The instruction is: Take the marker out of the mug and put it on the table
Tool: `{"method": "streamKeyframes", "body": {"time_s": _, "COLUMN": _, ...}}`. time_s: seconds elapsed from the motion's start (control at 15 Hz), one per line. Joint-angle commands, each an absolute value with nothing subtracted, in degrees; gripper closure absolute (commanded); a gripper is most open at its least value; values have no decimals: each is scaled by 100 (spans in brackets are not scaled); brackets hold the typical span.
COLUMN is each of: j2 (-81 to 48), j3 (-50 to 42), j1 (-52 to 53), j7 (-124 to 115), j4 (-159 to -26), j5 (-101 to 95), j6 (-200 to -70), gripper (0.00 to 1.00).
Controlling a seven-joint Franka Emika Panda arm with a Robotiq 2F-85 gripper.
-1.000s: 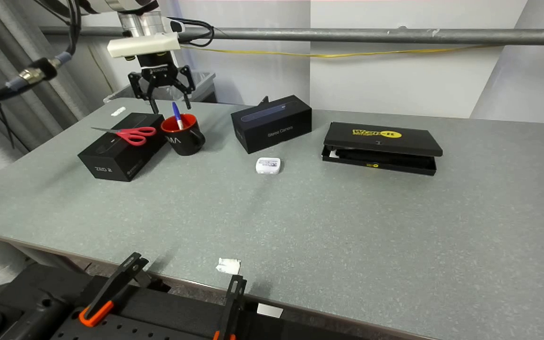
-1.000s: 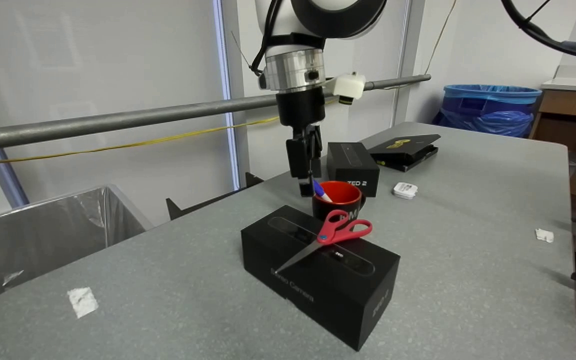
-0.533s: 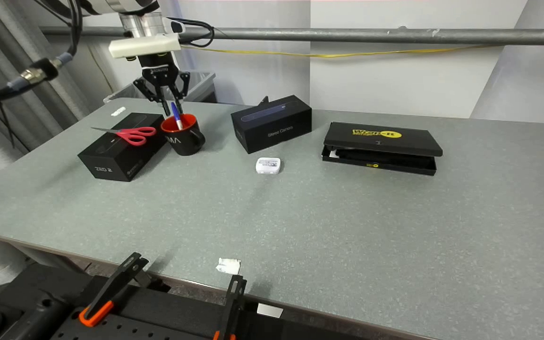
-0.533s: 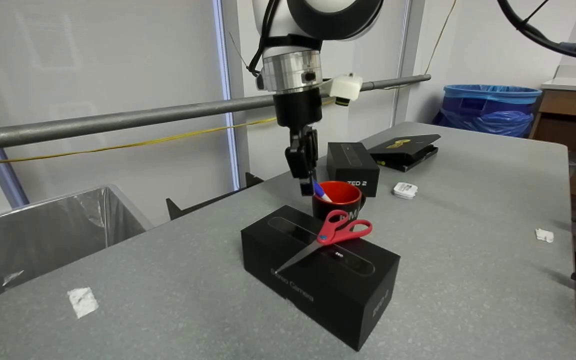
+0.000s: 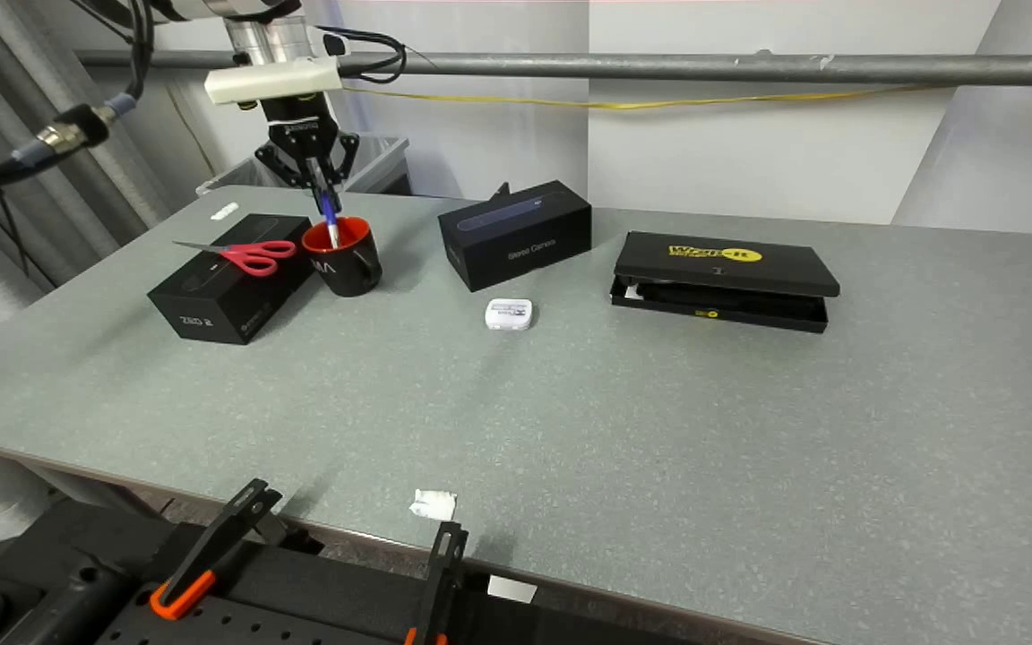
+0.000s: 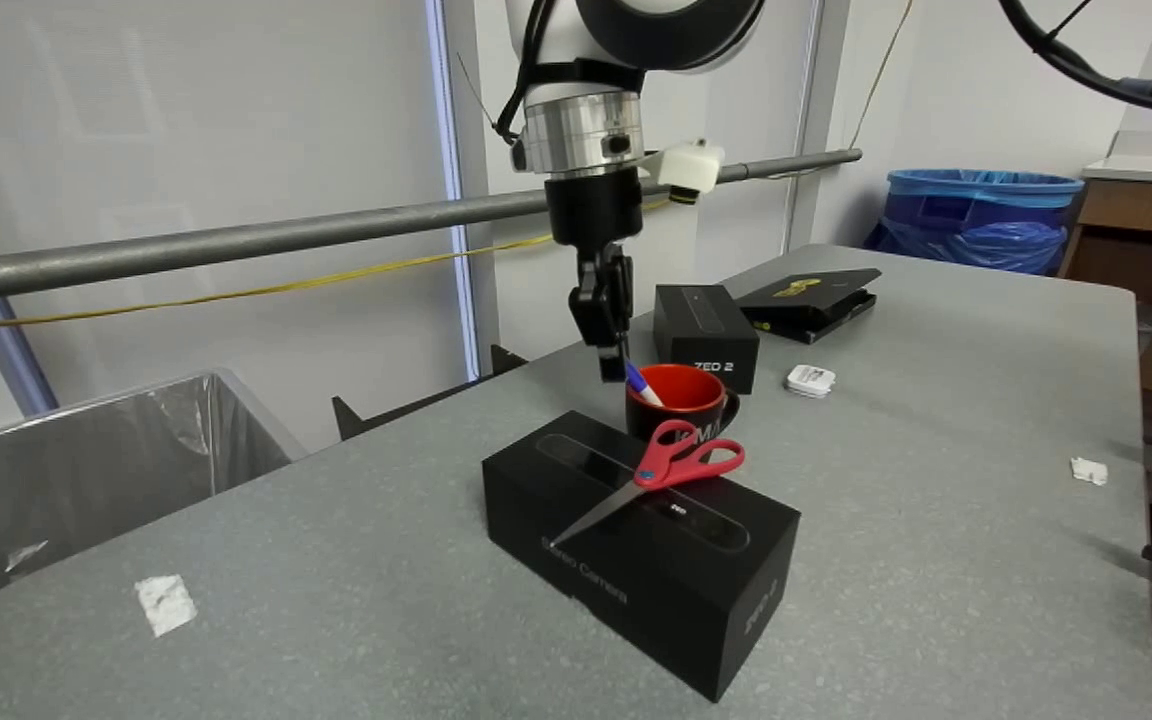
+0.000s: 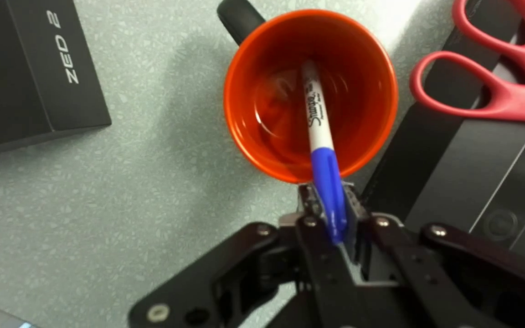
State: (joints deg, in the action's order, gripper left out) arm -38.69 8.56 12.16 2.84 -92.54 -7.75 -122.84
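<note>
The marker (image 7: 320,132), white-bodied with a blue cap, leans inside the mug (image 7: 269,59), its lower end near the bottom. My gripper (image 7: 327,189) is shut on the blue cap, one finger on each side of it. In an exterior view the fingertips sit just above the far side of the mug (image 5: 348,271), and the marker (image 5: 331,226) slants down from them. The mug is red inside, black outside, upright on the grey table (image 5: 659,430). In an exterior view the gripper (image 6: 616,365) hides the top of the marker (image 6: 644,385).
Beside the mug lies a black box (image 6: 636,570) with red-handled scissors (image 6: 671,460) on top. A second black box (image 5: 516,237), a small white case (image 5: 509,314) and a black Wrap-it box (image 5: 722,278) lie farther along. A grey bin (image 6: 106,470) stands off the table's end.
The fingers have come together from wide apart and taken hold of the marker's cap. The marker stands a little more upright, and the mug has turned and shifted slightly.
</note>
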Motion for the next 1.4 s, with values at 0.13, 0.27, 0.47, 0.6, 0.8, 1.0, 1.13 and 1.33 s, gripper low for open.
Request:
{"method": "streamKeyframes", "body": {"time_s": 0.13, "j2": -2861, "j3": 769, "j1": 1170, "j7": 52, "j4": -9924, "j5": -679, "j6": -12479, "gripper": 96}}
{"method": "streamKeyframes", "body": {"time_s": 0.27, "j2": -2417, "j3": 763, "j1": 1114, "j7": 45, "j4": -10119, "j5": -623, "j6": -12295, "gripper": 96}}
{"method": "streamKeyframes", "body": {"time_s": 0.47, "j2": -1911, "j3": 830, "j1": 938, "j7": 406, "j4": -10387, "j5": -417, "j6": -11982, "gripper": 96}}
{"method": "streamKeyframes", "body": {"time_s": 0.6, "j2": -1998, "j3": 759, "j1": 908, "j7": 350, "j4": -10344, "j5": -392, "j6": -11513, "gripper": 96}}
{"method": "streamKeyframes", "body": {"time_s": 0.8, "j2": -2597, "j3": 684, "j1": 828, "j7": 338, "j4": -10226, "j5": -349, "j6": -10935, "gripper": 96}}
{"method": "streamKeyframes", "body": {"time_s": 1.0, "j2": -3297, "j3": 498, "j1": 840, "j7": 3, "j4": -10109, "j5": -473, "j6": -10630, "gripper": 96}}
{"method": "streamKeyframes", "body": {"time_s": 1.13, "j2": -3751, "j3": 326, "j1": 881, "j7": -344, "j4": -9997, "j5": -531, "j6": -10539, "gripper": 96}}
{"method": "streamKeyframes", "body": {"time_s": 1.33, "j2": -4159, "j3": 110, "j1": 935, "j7": -894, "j4": -9915, "j5": -519, "j6": -10320, "gripper": 96}}
